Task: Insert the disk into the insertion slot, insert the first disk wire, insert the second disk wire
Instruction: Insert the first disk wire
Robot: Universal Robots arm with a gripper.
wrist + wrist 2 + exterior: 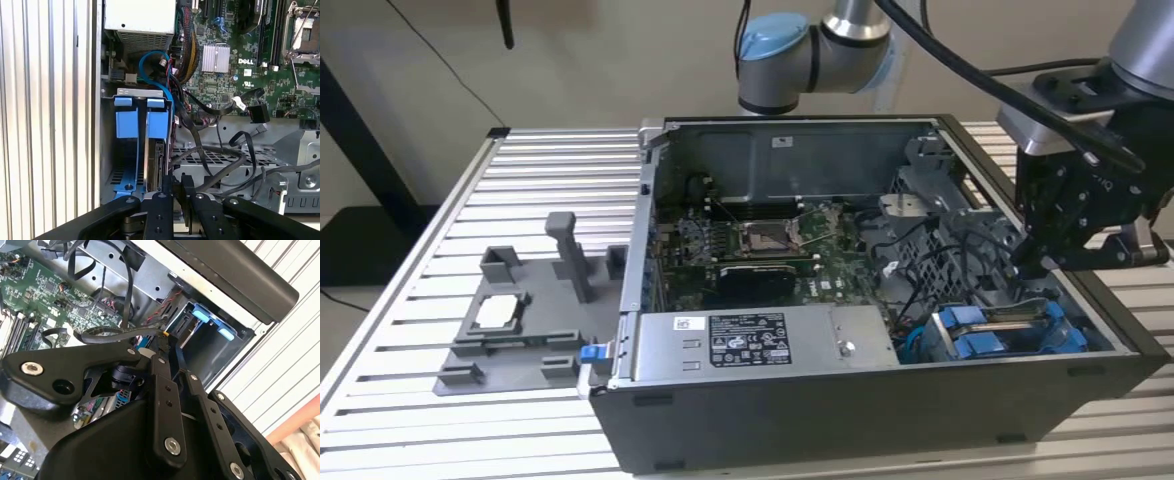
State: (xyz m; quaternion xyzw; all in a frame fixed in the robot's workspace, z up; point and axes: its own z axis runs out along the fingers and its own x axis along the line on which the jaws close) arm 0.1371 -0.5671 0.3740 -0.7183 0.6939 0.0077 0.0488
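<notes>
Gripper pinched on black wire (end in grip), near disk seated in insertion slot.

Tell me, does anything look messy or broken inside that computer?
Nothing looks broken. Loose black wires sprawl across the grey drive cage, and one plug lies unconnected near the motherboard.

A dark printed label and a small white sticker lie on the silver power supply, another pale sticker sits on the case wall, and white lettering marks the green motherboard; their small print cannot be read.
</notes>
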